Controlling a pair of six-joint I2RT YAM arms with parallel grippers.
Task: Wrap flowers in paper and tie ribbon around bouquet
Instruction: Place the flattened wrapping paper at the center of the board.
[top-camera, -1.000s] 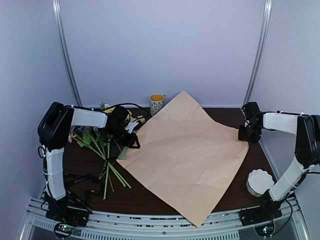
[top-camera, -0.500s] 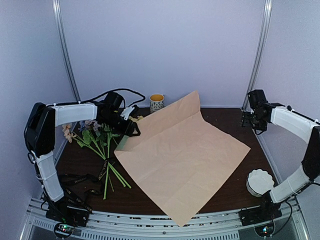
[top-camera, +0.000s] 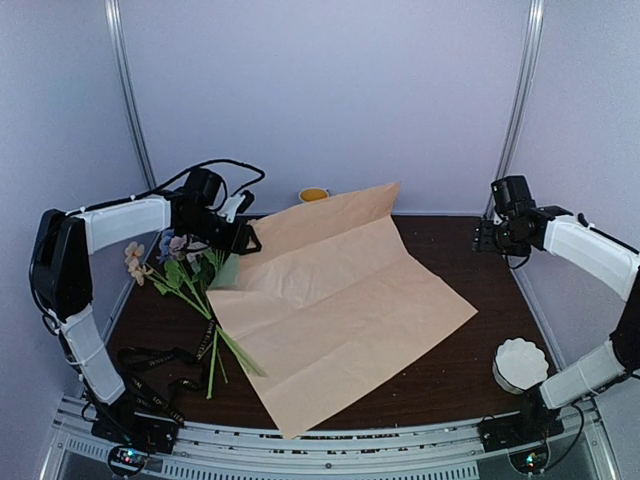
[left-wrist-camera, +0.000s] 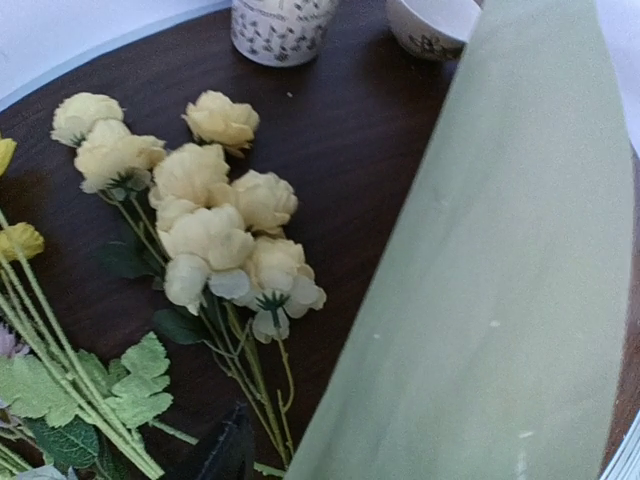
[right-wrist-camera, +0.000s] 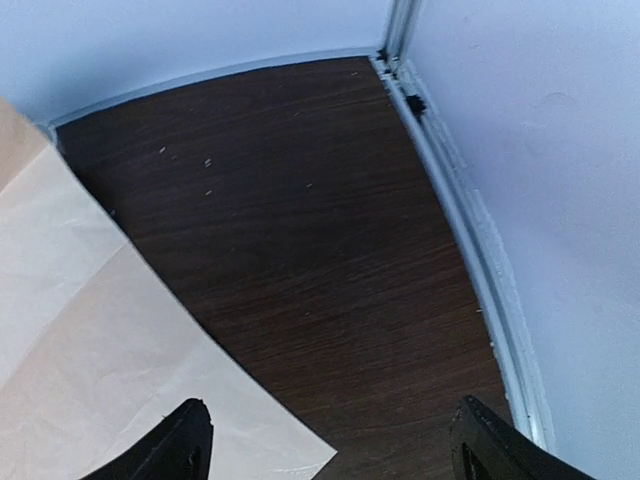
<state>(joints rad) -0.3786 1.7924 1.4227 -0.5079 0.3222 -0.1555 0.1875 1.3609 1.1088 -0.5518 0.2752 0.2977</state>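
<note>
The paper (top-camera: 340, 300) lies peach face up across the table, its back part raised toward the rear wall. Its sage-green underside (left-wrist-camera: 500, 300) fills the right of the left wrist view. The flowers (top-camera: 185, 265) lie left of it, with pale yellow blooms (left-wrist-camera: 220, 220) under my left gripper (top-camera: 238, 240). One dark finger (left-wrist-camera: 228, 450) shows, standing off the paper's edge; the sheet hides the other. My right gripper (top-camera: 488, 236) hovers at the back right, open (right-wrist-camera: 335, 445) over bare wood beside a paper corner (right-wrist-camera: 60, 350). The ribbon (top-camera: 165, 365) lies tangled near the left base.
A patterned cup (left-wrist-camera: 280, 25) and a white bowl (left-wrist-camera: 430, 25) stand at the back; the raised paper half hides the cup (top-camera: 313, 194). A white scalloped stack (top-camera: 520, 362) sits at the front right. A metal rail (right-wrist-camera: 470, 240) borders the table's right side.
Both grippers have opened and risen off the paper's corners. The left one has drawn back and to the left. The sheet has shifted left, with its back part lifted.
</note>
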